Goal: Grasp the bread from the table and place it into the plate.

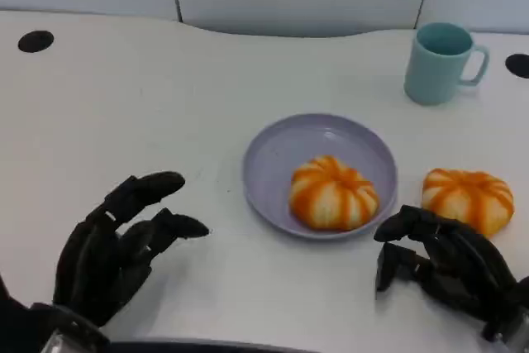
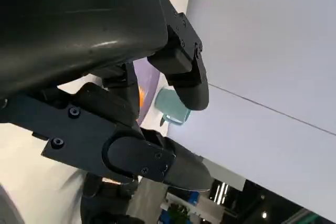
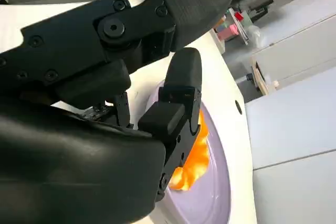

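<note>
Teal mug on white table

We see one orange-striped bread lying in the lavender plate, another bread just right of it, a teal mug behind, and our left hand and right hand empty.

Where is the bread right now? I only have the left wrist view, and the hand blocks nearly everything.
Observer: The first bread lies in the purple plate. A second bread lies on the table, just off the plate on the robot's right.
Operator: Is the right hand holding that second one?
Observer: No. The right hand is on the near side of the second bread, close to it, and holds nothing.
</note>
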